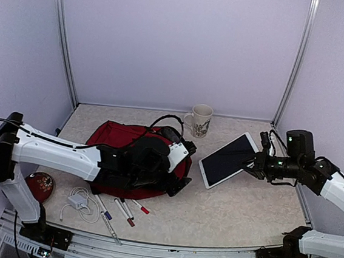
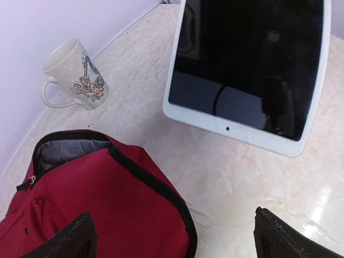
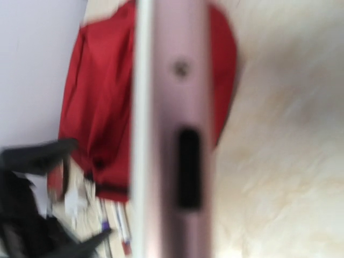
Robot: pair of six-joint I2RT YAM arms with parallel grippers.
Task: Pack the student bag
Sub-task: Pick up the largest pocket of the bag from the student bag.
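On the desk [image 1: 243,215], at its near-left edge, lie a white charger [image 1: 77,201] and several pens [image 1: 121,209]. Just beyond them the student bag [image 1: 113,137] lies under the left arm. The 2 left fingers [image 2: 75,239] are spread wide and hold nothing, with the bag beneath them toward 8 o'clock. A mug [image 1: 201,120] stands at 11 o'clock. The right fingers [image 1: 258,166] pinch the edge of the tablet [image 1: 227,160], with the bag at their 9 o'clock.

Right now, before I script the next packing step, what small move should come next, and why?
Probably carry the tablet leftward toward the student bag. The right gripper holds it by one edge, tilted above the table and apart from the bag. The left gripper hangs open over the bag's right side, and the left wrist view shows the bag's mouth apparently open.
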